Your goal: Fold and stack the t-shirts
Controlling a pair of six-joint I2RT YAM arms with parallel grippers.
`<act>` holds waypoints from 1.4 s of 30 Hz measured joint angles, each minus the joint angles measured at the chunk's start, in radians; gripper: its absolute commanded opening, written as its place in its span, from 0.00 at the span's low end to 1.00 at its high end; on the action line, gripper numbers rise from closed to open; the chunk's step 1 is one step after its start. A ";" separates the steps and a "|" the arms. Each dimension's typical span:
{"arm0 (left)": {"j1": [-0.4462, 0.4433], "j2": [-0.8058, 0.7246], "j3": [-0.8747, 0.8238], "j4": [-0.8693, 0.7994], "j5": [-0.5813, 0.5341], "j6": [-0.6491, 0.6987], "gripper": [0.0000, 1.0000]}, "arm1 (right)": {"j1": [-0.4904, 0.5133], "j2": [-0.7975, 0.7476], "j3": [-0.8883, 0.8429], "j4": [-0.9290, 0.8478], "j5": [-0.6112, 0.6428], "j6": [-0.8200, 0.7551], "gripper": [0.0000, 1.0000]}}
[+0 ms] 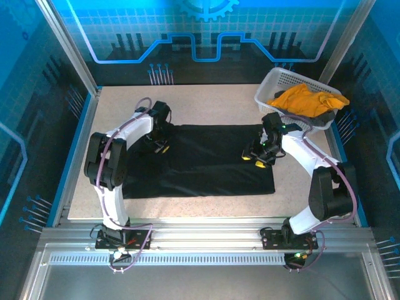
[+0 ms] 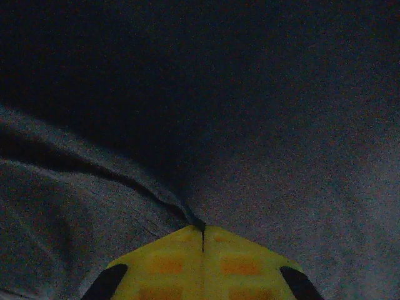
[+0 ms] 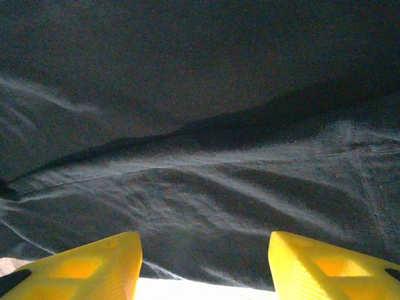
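Black t-shirt [image 1: 212, 159] lies spread across the middle of the counter [image 1: 206, 100]. The left gripper [image 2: 202, 236] has its jaws pressed together, pinching a ridge of the black t-shirt near its far left corner. The right gripper [image 3: 205, 245] sits low at the shirt's right edge, jaws spread over the cloth. The mustard t-shirt [image 1: 306, 100] lies crumpled in the white lattice basket [image 1: 270, 84] at the far right corner.

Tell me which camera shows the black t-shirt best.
Top external: the whole black t-shirt lies spread out, outline visible. Left wrist view gives dark cloth with one crease; right wrist view gives close wrinkles and folds.
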 measured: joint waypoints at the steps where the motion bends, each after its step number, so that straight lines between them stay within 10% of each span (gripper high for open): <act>1: -0.005 0.015 0.019 -0.014 -0.002 0.025 0.00 | -0.001 0.003 0.000 0.000 -0.002 0.000 0.57; 9: -0.037 0.117 0.123 -0.078 -0.020 0.193 0.39 | -0.003 0.030 0.000 0.000 -0.012 0.000 0.57; 15: -0.061 0.034 0.092 -0.023 -0.109 0.270 0.48 | -0.002 0.035 0.000 0.000 -0.019 0.000 0.56; 23: -0.003 -0.295 -0.187 0.061 -0.072 0.186 0.30 | 0.010 0.039 -0.001 0.028 -0.033 0.001 0.53; 42: -0.017 -0.054 -0.222 0.240 0.097 0.127 0.13 | 0.017 0.054 -0.033 0.041 -0.036 0.000 0.53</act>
